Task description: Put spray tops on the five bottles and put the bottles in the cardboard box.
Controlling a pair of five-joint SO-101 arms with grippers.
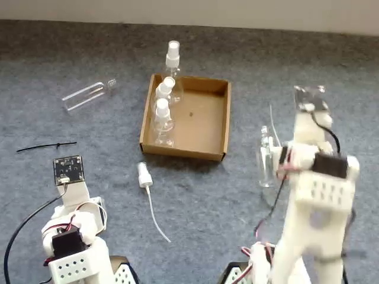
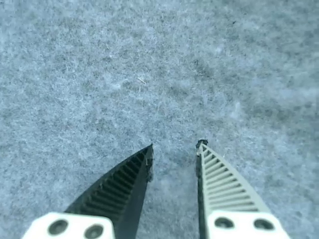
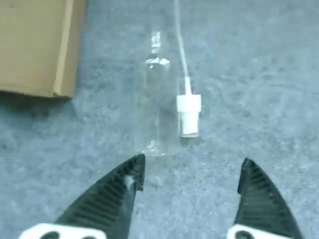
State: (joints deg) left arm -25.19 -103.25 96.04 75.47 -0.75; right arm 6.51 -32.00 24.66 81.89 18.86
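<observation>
While open table (image 1: pixel 201 201) lies along the near edge of the cardboard box (image 1: pixel 183 152), a clear bottle (image 3: pixel 154 89) and a spray top (image 3: pixel 189 113) (side by side) sit off the box's right wall. Right jaws gape wide, empty, just short of them; left jaws stand slightly apart, empty, over bare table.

White plastic arm shells (image 1: pixel 323 192), red and black cables (image 1: pixel 61 227) behind the pincers, left gripper (image 2: pixel 175 146) one black ribbed finger, one pale, right gripper (image 3: pixel 193 160) both black
</observation>
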